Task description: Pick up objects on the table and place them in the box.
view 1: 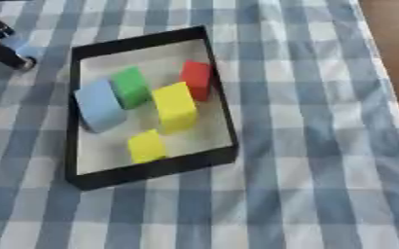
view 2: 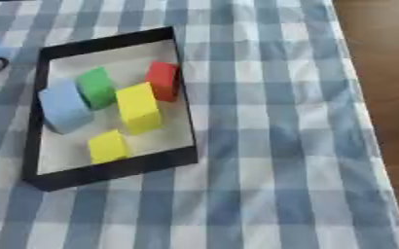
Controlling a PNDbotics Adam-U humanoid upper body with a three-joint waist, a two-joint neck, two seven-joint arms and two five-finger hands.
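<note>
Box (view 1: 154,168) loaded, checked surface (view 1: 322,146) bare of blocks.
Five blocks inside: task looks done; left hand (view 1: 5,46) parked far-left, fingers unreadable.

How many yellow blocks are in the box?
2. The larger yellow block stands mid-box beside the red block; the smaller yellow block sits near the box's front wall. None appears hidden.

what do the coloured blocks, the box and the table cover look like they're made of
Blocks, such as the red block and the large yellow block: probably painted wood or foam, with flat, matte, single-colour faces. Box: likely cardboard or thin plastic, with thin black walls and a pale floor. Tablecloth: woven fabric, by its blue-and-white check.
</note>
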